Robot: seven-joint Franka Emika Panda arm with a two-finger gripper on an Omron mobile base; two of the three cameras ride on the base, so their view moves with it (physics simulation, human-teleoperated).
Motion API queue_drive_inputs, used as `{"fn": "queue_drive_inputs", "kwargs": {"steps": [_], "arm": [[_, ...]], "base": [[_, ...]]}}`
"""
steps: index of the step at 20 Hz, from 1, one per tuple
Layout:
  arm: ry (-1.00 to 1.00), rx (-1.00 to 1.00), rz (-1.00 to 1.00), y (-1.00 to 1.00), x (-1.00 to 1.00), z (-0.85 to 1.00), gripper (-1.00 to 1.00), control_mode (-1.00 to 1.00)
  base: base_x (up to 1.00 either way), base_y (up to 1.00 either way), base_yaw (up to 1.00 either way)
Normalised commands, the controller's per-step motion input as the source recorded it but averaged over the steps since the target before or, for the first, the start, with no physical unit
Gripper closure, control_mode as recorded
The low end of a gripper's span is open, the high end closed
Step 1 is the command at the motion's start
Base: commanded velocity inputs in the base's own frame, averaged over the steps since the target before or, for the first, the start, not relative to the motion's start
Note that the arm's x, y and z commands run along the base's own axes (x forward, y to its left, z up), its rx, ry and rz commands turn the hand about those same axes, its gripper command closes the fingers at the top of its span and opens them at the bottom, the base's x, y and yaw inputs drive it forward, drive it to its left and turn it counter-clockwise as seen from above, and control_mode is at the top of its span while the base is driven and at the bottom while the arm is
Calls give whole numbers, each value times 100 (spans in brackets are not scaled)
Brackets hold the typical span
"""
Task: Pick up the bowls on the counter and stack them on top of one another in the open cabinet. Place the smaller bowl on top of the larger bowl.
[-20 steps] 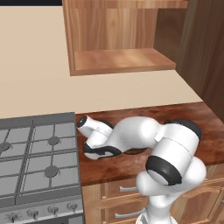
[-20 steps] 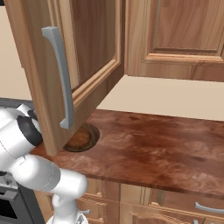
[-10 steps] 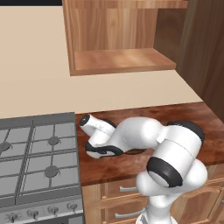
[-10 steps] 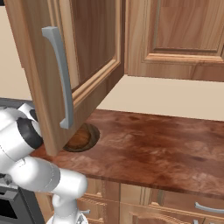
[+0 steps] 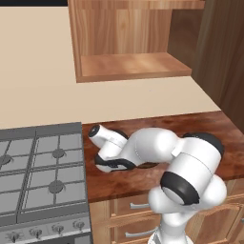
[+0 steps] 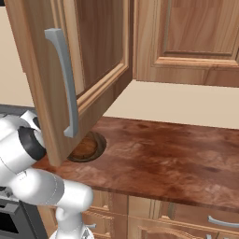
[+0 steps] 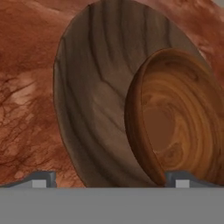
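In the hand view the larger bowl (image 7: 94, 100), wide and dark brown, lies on the counter (image 7: 26, 109). The smaller bowl (image 7: 175, 127), reddish-brown and deep, covers its right part; whether it sits inside or just in front I cannot tell. My gripper (image 7: 113, 181) is open and close above them, one fingertip at the left and one over the smaller bowl's rim, holding nothing. From the left base view the gripper (image 5: 108, 166) hangs low over the counter (image 5: 209, 131) beside the stove. The open cabinet (image 5: 133, 66) is above. A bowl edge (image 6: 99, 140) peeks out below the door.
A grey gas stove (image 5: 40, 167) borders the counter on the left. The open cabinet door (image 6: 70, 79) with its grey handle hangs out over the counter (image 6: 163, 154) in the right base view. A tall dark wood unit (image 5: 224, 62) stands at the right in the left base view.
The hand has shifted only slightly over the bowls. The jaws stay wide and the bowls have not moved.
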Motion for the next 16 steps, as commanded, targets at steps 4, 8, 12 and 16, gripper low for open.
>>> {"fn": "queue_drive_inputs", "kwargs": {"steps": [4, 8, 12, 16], "arm": [[0, -1, 0, 0, 0, -16, -100, -100], [0, 0, 0, 0, 0, -20, -100, -100], [0, 0, 0, 0, 0, -16, -100, -100], [0, 0, 0, 0, 0, -21, -100, -100]], "base": [[0, 0, 0], [0, 0, 0], [0, 0, 0], [0, 0, 0]]}}
